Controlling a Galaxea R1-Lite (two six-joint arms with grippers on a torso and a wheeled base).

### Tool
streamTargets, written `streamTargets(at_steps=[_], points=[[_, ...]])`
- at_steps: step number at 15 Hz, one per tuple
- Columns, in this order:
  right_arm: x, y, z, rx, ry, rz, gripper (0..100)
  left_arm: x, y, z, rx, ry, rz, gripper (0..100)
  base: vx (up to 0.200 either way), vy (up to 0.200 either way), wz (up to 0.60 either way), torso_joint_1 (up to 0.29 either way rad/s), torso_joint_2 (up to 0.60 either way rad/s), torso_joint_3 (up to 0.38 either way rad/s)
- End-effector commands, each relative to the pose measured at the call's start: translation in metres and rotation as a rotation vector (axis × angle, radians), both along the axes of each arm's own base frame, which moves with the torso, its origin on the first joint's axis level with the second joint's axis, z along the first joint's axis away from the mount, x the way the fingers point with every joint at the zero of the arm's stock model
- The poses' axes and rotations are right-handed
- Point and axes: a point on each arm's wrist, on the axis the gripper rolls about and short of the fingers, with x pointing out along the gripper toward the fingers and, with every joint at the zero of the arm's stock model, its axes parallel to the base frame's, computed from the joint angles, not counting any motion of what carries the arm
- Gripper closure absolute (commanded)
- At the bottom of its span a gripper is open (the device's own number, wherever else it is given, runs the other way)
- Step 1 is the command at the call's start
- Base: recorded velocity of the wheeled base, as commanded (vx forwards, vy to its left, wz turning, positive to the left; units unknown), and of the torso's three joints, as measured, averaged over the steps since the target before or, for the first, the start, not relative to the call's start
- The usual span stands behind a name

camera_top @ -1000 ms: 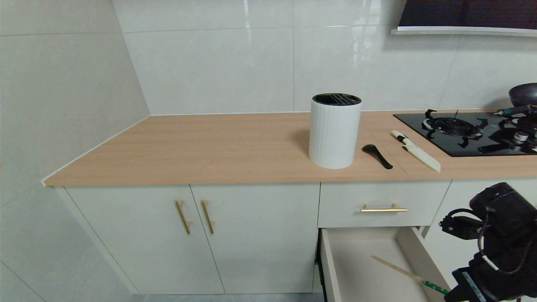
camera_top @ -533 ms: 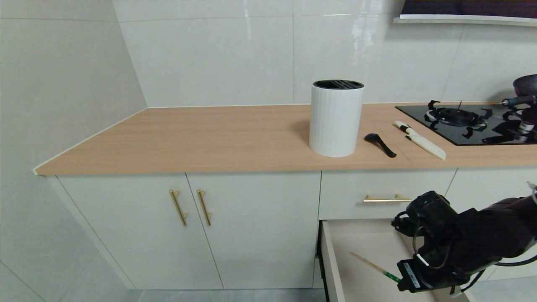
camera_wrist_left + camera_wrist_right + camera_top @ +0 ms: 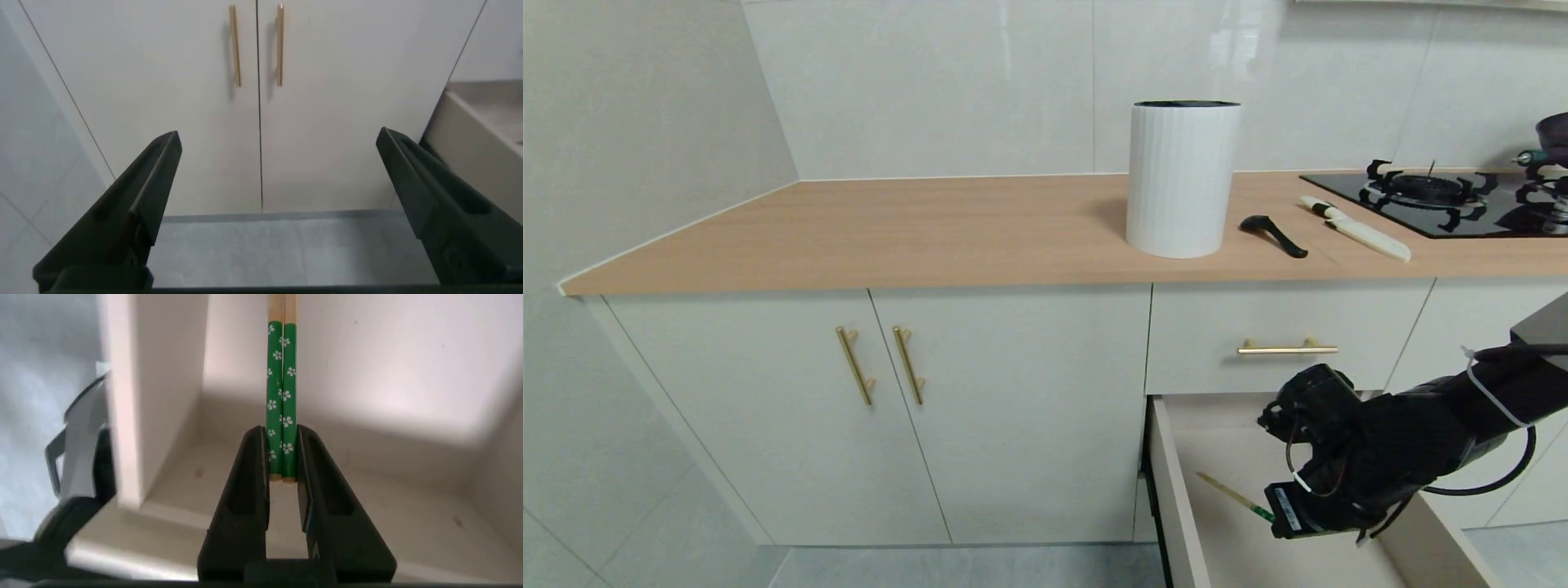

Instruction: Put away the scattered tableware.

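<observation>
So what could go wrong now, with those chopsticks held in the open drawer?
The right gripper pinches the chopsticks only near their green ends, so they might twist or slip before being laid down. Their free tips reach down into the drawer and could jam against its floor or wall. When it rises, the gripper might knock the gold handle just above it.

One pale open drawer [image 3: 1168, 490]: its front was cut off by the head view's lower edge. Pair of green-ended bamboo chopsticks [image 3: 1227, 492]: the gripped ends lay hidden behind the black right gripper [image 3: 1282, 513].
</observation>
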Motion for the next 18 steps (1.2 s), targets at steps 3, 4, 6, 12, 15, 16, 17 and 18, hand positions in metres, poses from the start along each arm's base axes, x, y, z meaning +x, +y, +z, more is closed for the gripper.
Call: streamTargets(at_steps=[3,4,6,12,15,16,17,18], points=[[0.010,-0.004,-0.005,0.013,-0.039,-0.020,100,0.000,0.000,0.000,0.000,0.000,0.000,0,0.000,0.000,0.00,-0.085,0.44,0.354],[0.012,-0.005,-0.004,0.016,-0.048,-0.026,100,0.000,0.000,0.000,0.000,0.000,0.000,0,0.000,0.000,0.00,-0.036,0.44,0.378],[0.013,-0.007,-0.003,0.018,-0.052,-0.032,100,0.000,0.000,0.000,0.000,0.000,0.000,0,0.000,0.000,0.00,0.002,0.24,0.176],[0.015,-0.006,0.000,0.025,-0.077,-0.033,100,0.000,0.000,0.000,0.000,0.000,0.000,0,0.000,0.000,0.00,-0.011,0.03,0.038],[0.019,-0.002,-0.002,0.053,-0.129,-0.052,100,0.000,0.000,0.000,0.000,0.000,0.000,0,0.000,0.000,0.00,-0.003,0.05,0.028],[0.021,0.000,-0.006,0.054,-0.131,-0.067,100,0.000,0.000,0.000,0.000,0.000,0.000,0,0.000,0.000,0.00,0.000,0.00,0.000],[0.024,0.002,-0.013,0.035,-0.142,-0.085,100,0.000,0.000,0.000,0.000,0.000,0.000,0,0.000,0.000,0.00,0.000,0.00,0.000],[0.029,0.003,-0.023,0.011,-0.161,-0.114,100,0.000,0.000,0.000,0.000,0.000,0.000,0,0.000,0.000,0.00,0.000,0.00,0.000]])
